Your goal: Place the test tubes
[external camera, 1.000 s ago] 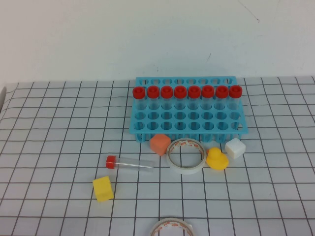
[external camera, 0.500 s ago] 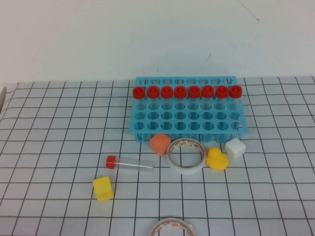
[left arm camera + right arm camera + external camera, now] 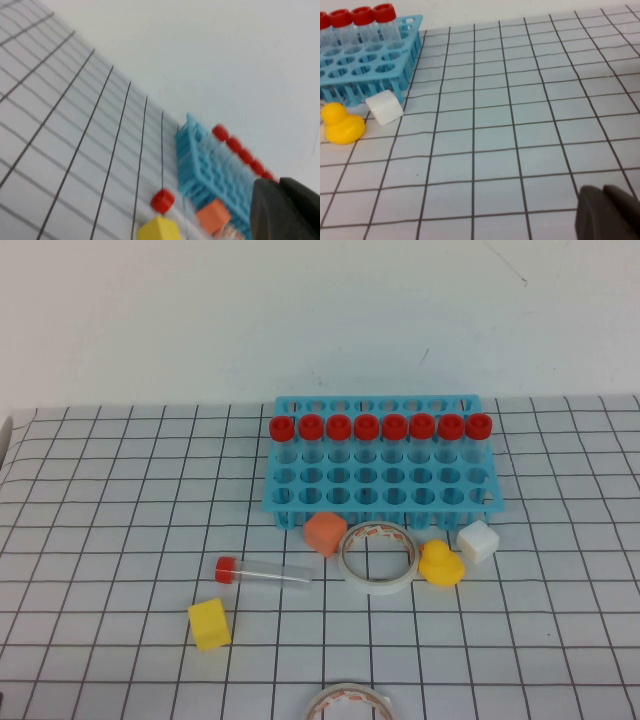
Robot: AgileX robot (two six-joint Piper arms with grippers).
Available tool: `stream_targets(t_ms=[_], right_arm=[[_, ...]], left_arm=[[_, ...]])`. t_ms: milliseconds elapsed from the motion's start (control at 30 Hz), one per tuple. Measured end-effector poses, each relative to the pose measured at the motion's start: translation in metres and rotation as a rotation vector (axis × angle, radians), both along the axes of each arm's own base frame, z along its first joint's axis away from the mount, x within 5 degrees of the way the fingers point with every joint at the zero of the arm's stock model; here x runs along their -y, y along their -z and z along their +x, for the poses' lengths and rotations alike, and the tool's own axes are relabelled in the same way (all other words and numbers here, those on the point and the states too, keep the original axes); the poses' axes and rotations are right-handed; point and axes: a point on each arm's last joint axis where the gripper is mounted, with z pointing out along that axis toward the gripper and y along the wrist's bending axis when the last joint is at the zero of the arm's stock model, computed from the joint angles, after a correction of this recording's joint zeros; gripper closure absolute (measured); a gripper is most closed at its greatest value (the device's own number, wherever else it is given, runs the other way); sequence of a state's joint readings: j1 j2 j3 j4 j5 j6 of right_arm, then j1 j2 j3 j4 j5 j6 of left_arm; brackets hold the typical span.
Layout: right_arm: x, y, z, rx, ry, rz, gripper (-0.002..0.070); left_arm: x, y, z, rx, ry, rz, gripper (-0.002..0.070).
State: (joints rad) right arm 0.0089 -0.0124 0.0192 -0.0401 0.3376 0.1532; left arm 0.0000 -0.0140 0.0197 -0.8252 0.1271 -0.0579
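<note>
Tubes first: in the high view you have eight red-capped tubes (image 3: pixel 380 428) standing upright in one row of the blue rack (image 3: pixel 385 498), the second row from its far side. One loose test tube (image 3: pixel 262 571) lies on its side on the gridded table (image 3: pixel 100 500), on the robot's side of the rack and toward its left corner, with its red cap pointing to the robot's left. A yellow cube (image 3: pixel 209 624) sits just beside it, closer to the robot.

Along the rack's near edge you see an orange block (image 3: pixel 325 532), a tape roll (image 3: pixel 378 556), a yellow duck (image 3: pixel 440 564) and a white cube (image 3: pixel 478 541). A second tape roll (image 3: pixel 348 702) is cut off by that picture's lower edge.

Neither arm appears in the high view; only the wrist cameras give you the grippers. The left gripper (image 3: pixel 281 202) is closed on nothing and hangs above the table on the robot's left, looking across at the loose tube's cap, the yellow cube, the orange block and the rack, all well apart from it. The right gripper (image 3: pixel 605 210), also closed and empty, hangs over bare grid on the right. Its camera sees just the rack's right end with four tubes, the duck and the white cube, but not the loose test tube.
</note>
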Motion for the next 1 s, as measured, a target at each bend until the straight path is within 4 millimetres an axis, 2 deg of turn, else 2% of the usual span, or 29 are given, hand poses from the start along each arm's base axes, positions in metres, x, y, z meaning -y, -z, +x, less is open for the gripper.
stream_targets(t_ms=[133,267,333,367,433,600,767,900,1000], right_arm=[[0.0,-0.001,0.001,0.022,-0.001,0.004,0.0678],[0.0,-0.001,0.001,0.03,-0.001,0.008,0.0678],[0.0,-0.001,0.001,0.032,-0.002,0.01,0.0678],[0.0,-0.001,0.001,0.032,-0.002,0.01,0.0678],[0.0,-0.001,0.001,0.032,-0.002,0.01,0.0678],[0.0,-0.001,0.001,0.032,-0.002,0.011,0.0678],[0.0,-0.001,0.001,0.032,-0.002,0.011,0.0678],[0.0,-0.001,0.001,0.032,-0.002,0.011,0.0678],[0.0,-0.001,0.001,0.032,-0.002,0.011,0.0678]], left_arm=[[-0.007,-0.007,0.001,0.07,-0.076,-0.046,0.0676],[-0.01,-0.013,0.0,0.119,-0.113,0.098,0.0676],[-0.005,-0.025,0.001,0.096,-0.06,0.203,0.0676],[0.001,-0.041,0.004,0.045,0.016,0.314,0.0676],[0.006,-0.061,0.011,-0.018,0.105,0.435,0.0676],[0.02,-0.104,0.041,-0.208,0.39,0.697,0.0676],[0.026,-0.13,0.083,-0.331,0.635,0.859,0.0676],[0.028,-0.134,0.113,-0.406,0.728,0.957,0.0676],[0.039,-0.129,0.131,-0.46,0.798,1.046,0.0676]])
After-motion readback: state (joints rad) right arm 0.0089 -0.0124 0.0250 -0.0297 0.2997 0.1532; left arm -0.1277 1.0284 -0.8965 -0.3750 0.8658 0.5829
